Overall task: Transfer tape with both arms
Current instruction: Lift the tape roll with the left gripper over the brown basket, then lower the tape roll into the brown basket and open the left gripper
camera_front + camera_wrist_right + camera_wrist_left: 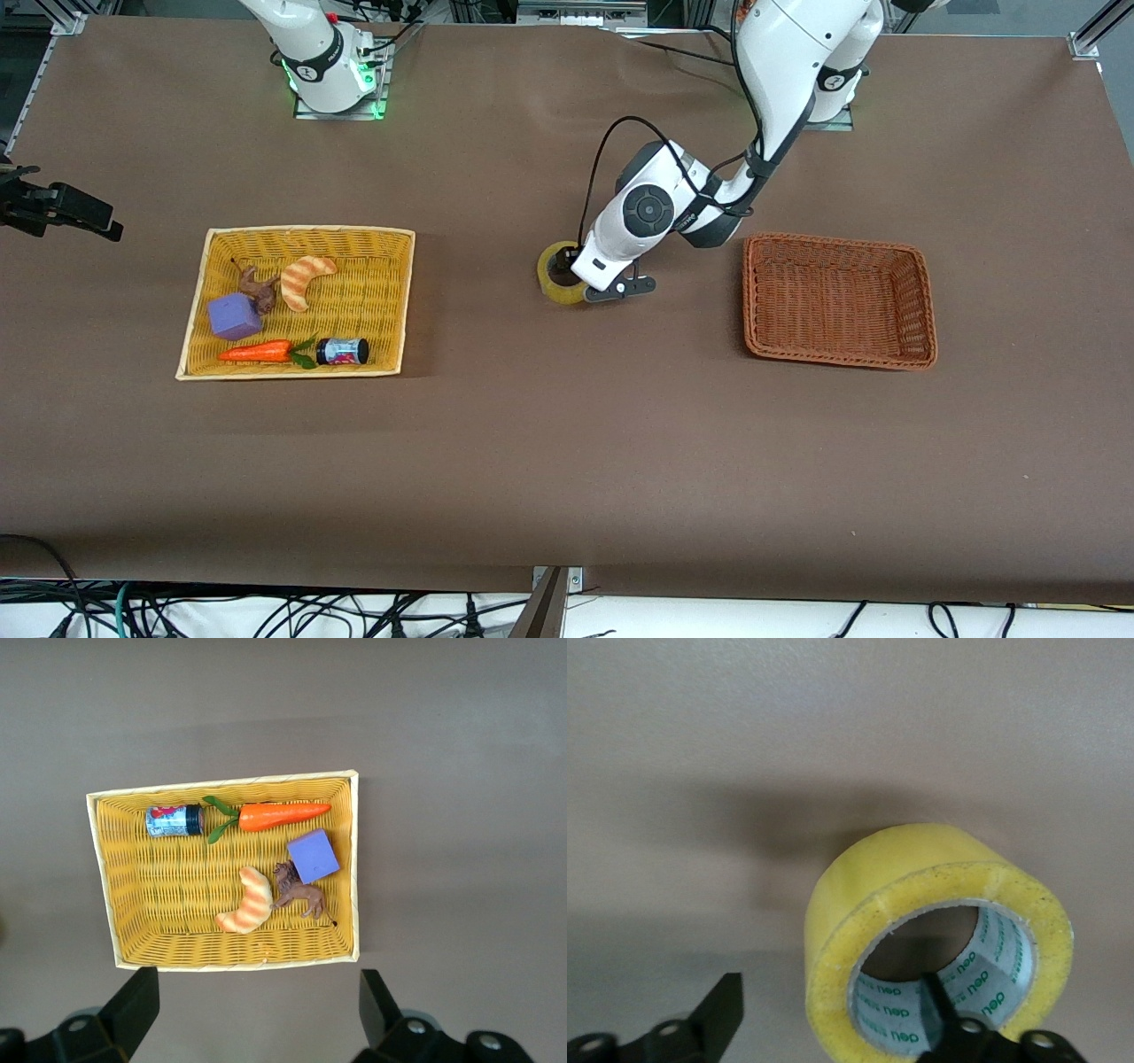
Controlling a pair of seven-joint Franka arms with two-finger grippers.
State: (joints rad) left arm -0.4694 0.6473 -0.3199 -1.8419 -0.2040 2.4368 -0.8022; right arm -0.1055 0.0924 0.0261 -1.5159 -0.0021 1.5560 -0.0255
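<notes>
The tape (553,276), a pale-yellow roll with a grey core, lies on the brown table between the two baskets, its hollow facing up. My left gripper (592,285) is down at it and open. In the left wrist view one finger (937,1003) is inside the core and the other stands outside, apart from the roll, so the gripper (833,994) straddles the wall of the tape (908,859). My right gripper (257,994) is open and empty, high over the table beside the yellow basket (99,868). It is at the left edge of the front view.
The yellow basket (197,301) toward the right arm's end holds a croissant toy (305,278), purple block (234,315), carrot (257,352), small jar (344,351) and brown figure (257,285). An empty brown basket (921,306) stands toward the left arm's end.
</notes>
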